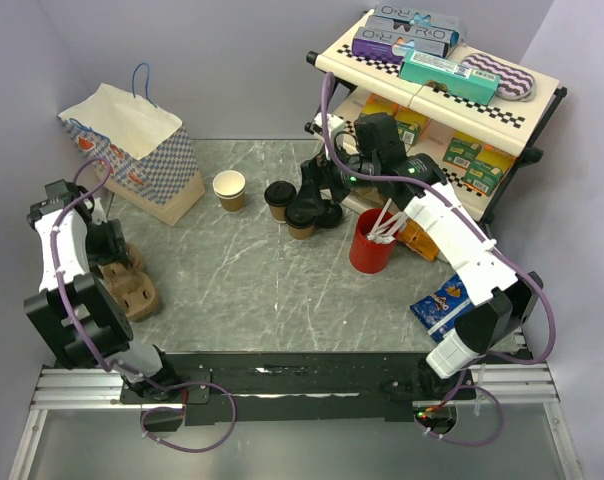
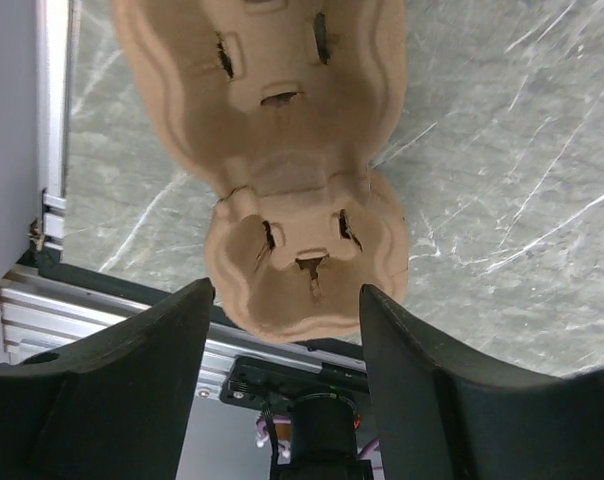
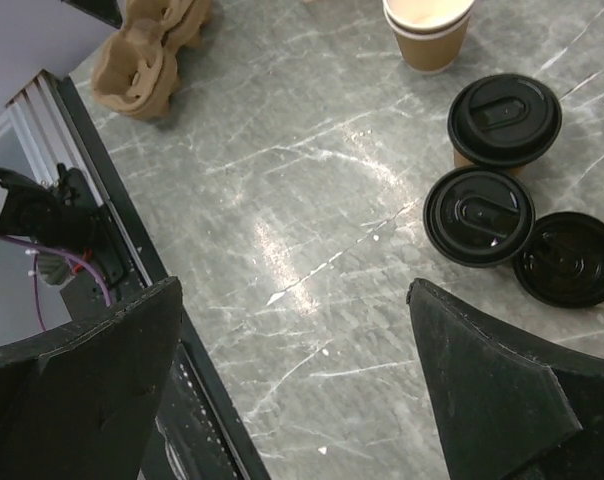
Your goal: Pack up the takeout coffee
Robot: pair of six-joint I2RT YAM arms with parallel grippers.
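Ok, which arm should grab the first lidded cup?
Right. Its open end effector hangs close to the lidded cups, both in its wrist view. The left end effector is over the carrier at the far left, well away from them.

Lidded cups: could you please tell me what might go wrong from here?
1. The lidded cups crowd together beside a third lid; the right jaws, open above them, may topple a neighbour when closing on one.
2. The carrier lies near the table edge; the left jaws could nudge it off or crush it.
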